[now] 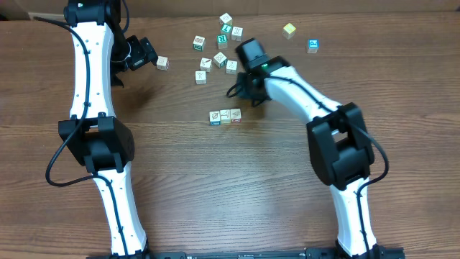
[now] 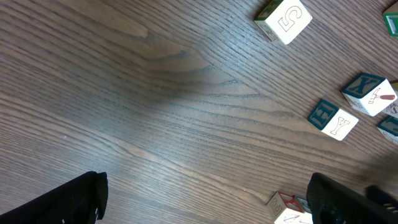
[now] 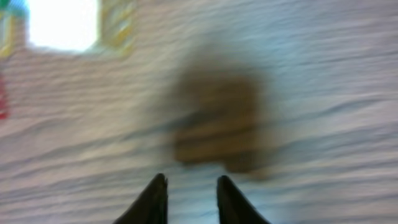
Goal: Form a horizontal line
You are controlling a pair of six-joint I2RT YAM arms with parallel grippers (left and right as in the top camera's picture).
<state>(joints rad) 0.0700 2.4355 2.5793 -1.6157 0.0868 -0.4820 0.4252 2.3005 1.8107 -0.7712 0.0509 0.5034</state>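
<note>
So far the horizontal line (image 1: 225, 116) counts three touching cubes just beside the right gripper (image 3: 189, 190), whose jaws stand slightly parted and empty, the left gripper (image 2: 208, 198) hangs wide open, and loose cubes (image 1: 221, 59) beyond both probably remain to add.

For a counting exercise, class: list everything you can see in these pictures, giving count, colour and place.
row: three cubes touching, pale wood with blue, green and red marks; mid-table.
loose cubes: about twelve, pale wood, some green or blue faces; scattered beyond the row.
table: one, brown wood grain.
arms: two, white and black; one on each side.
left end effector: one, black, wide open, empty.
right end effector: one, black, slightly open, empty; near the row's right end.
</note>
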